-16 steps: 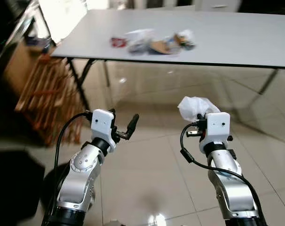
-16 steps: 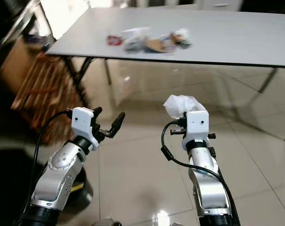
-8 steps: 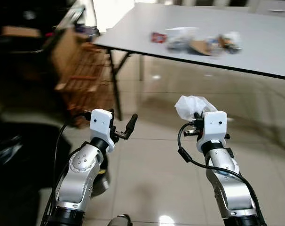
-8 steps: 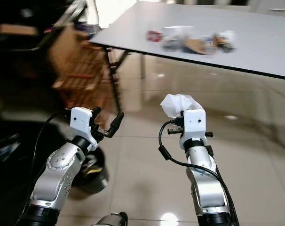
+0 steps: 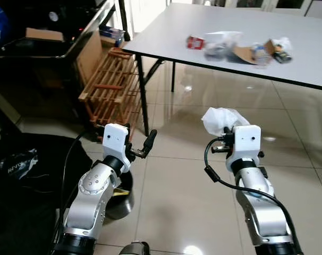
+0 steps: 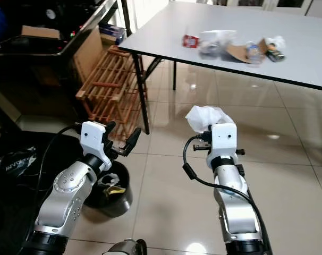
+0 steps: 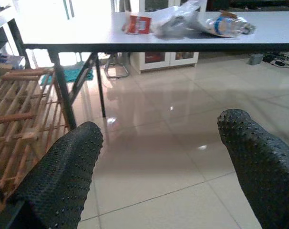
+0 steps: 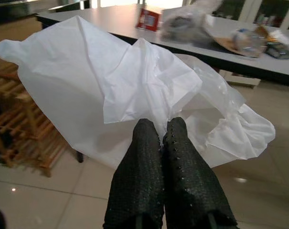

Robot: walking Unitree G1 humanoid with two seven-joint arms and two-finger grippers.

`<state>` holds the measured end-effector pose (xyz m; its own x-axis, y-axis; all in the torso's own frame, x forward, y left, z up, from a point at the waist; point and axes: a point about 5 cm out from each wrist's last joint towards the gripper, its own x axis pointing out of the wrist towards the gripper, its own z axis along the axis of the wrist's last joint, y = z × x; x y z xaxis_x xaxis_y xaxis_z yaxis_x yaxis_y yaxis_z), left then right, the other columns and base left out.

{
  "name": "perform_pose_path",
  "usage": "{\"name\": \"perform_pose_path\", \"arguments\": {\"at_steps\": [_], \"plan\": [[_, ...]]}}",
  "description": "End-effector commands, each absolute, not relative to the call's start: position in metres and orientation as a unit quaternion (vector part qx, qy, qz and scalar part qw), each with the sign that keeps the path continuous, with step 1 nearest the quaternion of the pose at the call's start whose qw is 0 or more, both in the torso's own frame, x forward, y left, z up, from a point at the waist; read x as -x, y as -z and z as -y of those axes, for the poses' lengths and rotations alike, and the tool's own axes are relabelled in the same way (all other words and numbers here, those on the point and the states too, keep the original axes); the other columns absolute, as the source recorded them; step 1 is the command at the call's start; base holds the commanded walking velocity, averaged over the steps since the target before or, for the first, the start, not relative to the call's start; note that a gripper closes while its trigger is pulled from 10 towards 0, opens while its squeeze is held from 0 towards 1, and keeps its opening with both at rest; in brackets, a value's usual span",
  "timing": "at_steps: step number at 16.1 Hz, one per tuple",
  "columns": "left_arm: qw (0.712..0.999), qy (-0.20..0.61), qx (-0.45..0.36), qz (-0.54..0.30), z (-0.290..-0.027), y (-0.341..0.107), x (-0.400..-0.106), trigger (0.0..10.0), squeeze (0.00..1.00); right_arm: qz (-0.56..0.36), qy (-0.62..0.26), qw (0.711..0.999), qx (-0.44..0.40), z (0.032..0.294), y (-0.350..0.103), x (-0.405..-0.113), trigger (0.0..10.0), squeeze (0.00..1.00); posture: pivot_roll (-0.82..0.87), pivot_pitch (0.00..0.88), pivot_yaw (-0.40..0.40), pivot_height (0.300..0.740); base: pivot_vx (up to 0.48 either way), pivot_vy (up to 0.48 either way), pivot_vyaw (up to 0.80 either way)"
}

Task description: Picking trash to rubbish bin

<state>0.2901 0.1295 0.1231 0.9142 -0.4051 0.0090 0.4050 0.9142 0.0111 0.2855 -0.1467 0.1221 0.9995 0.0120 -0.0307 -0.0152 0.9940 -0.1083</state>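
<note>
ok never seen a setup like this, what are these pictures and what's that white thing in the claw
This is a walking humanoid robot with two silver arms. The two wide pictures come from cameras in its head, looking down past its arms. The other two look along each arm's black fingers.

The right gripper is shut on a crumpled white plastic bag, a piece of trash. The left gripper is open and empty.

A dark rubbish bin stands on the tiled floor by the left arm, with some rubbish in it. On the grey table ahead lies more trash, including a small red packet. A wooden rack stands beside the table.
</note>
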Motion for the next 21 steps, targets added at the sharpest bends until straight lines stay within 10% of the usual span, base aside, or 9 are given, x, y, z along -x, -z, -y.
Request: {"name": "perform_pose_path", "arguments": {"at_steps": [1,21], "plan": [[0.978,0.206,-0.003,-0.002,-0.1317,-0.1206,-0.2889,10.0,0.00,-0.017,-0.008,0.998,0.055,0.1460,-0.1195,-0.2839,10.0,0.00,0.00,0.085,0.041,0.740,0.000,0.435,0.00],[0.978,0.208,-0.008,-0.001,-0.1294,-0.1198,-0.2887,10.0,0.00,-0.023,-0.018,0.998,0.051,0.1443,-0.1171,-0.2836,10.0,0.00,0.00,0.090,0.040,0.740,0.000,0.366,0.00]]}}
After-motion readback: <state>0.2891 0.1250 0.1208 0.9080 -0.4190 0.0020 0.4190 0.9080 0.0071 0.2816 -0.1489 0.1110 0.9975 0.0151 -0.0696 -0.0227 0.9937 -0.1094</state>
